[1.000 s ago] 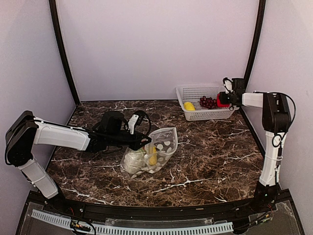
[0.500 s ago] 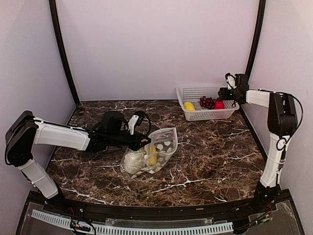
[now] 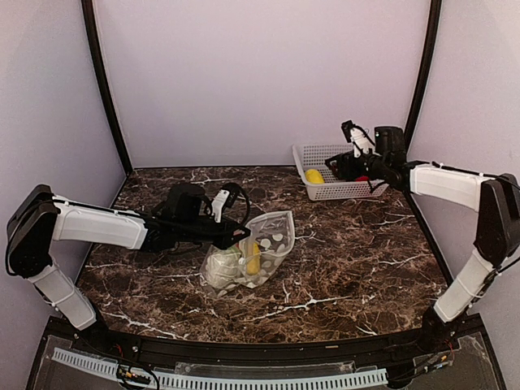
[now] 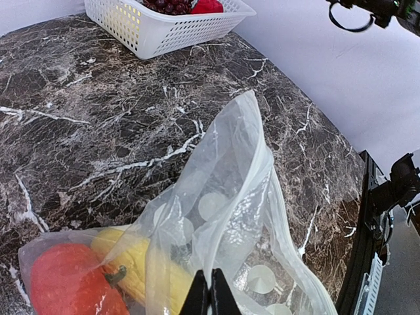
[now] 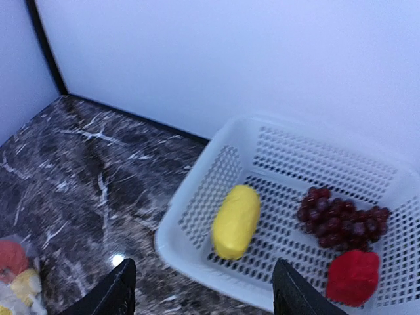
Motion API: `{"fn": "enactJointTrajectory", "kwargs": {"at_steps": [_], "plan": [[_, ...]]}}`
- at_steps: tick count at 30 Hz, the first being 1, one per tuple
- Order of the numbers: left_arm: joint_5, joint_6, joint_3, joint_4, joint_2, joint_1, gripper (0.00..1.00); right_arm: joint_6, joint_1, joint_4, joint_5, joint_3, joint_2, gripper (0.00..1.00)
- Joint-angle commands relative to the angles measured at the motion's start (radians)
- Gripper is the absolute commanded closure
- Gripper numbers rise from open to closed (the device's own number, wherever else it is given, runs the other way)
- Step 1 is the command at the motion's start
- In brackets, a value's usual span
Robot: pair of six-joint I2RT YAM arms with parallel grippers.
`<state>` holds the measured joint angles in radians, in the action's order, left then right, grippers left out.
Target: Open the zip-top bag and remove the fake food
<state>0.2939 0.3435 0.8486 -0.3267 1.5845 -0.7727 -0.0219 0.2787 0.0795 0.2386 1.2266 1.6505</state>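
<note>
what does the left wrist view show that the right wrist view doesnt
Only the left wrist: the left jaws shut on the dotted bag, with a red piece and a yellow piece inside it, seen close up.
Only the right wrist: the right jaws wide open above the basket, and the whole lemon on its floor.
Both: the basket, the grapes, the red fruit beside them, and the marble table.

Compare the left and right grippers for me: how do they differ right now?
The left gripper is shut, pinching the zip-top bag; the right gripper is open, holding nothing. The left sits low at mid-table; the right hangs raised at the white basket. Both are black.
</note>
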Motion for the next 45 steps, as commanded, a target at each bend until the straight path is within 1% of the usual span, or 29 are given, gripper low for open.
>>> {"fn": "enactJointTrajectory", "kwargs": {"at_steps": [1,5,7,9,11,14,19,23,28,30,32,33,35,42,45], "plan": [[0.025,-0.016,0.021,0.035,-0.038,-0.003,0.99,-0.012,0.132,0.09,0.088,-0.167,-0.147,0.33],[0.023,-0.018,0.033,0.035,-0.03,-0.005,0.99,0.02,0.269,0.155,0.082,-0.303,-0.228,0.36],[0.024,-0.015,0.039,0.032,-0.027,-0.005,0.99,0.044,0.324,0.168,0.075,-0.329,-0.234,0.38],[0.028,-0.013,0.047,0.03,-0.023,-0.005,0.99,0.063,0.376,0.179,0.069,-0.353,-0.22,0.4],[0.032,-0.009,0.052,0.028,-0.02,-0.006,0.99,0.081,0.423,0.189,0.056,-0.362,-0.195,0.45],[0.034,-0.008,0.057,0.028,-0.021,-0.006,0.99,0.107,0.481,0.217,0.05,-0.368,-0.145,0.49],[0.041,-0.006,0.053,0.021,-0.029,-0.005,0.99,0.151,0.539,0.271,0.028,-0.351,-0.048,0.53],[0.044,-0.005,0.048,0.009,-0.032,-0.006,0.99,0.177,0.562,0.271,0.007,-0.297,0.046,0.58],[0.033,0.019,0.032,-0.024,-0.033,-0.005,0.99,0.232,0.583,0.305,-0.001,-0.272,0.144,0.6],[0.035,0.034,0.027,-0.041,-0.031,-0.003,0.99,0.264,0.593,0.323,-0.007,-0.263,0.178,0.58],[0.036,0.05,0.021,-0.058,-0.029,-0.003,0.99,0.293,0.603,0.335,-0.008,-0.252,0.205,0.5],[0.037,0.062,0.018,-0.075,-0.029,-0.001,0.99,0.306,0.609,0.335,-0.01,-0.243,0.218,0.45],[0.043,0.078,0.011,-0.093,-0.027,0.001,0.99,0.322,0.622,0.325,-0.018,-0.223,0.239,0.4],[0.05,0.106,0.004,-0.121,-0.008,0.004,0.99,0.364,0.656,0.273,-0.063,-0.163,0.307,0.28],[0.051,0.117,-0.006,-0.139,-0.004,0.006,0.99,0.374,0.669,0.259,-0.07,-0.143,0.342,0.27]]}}
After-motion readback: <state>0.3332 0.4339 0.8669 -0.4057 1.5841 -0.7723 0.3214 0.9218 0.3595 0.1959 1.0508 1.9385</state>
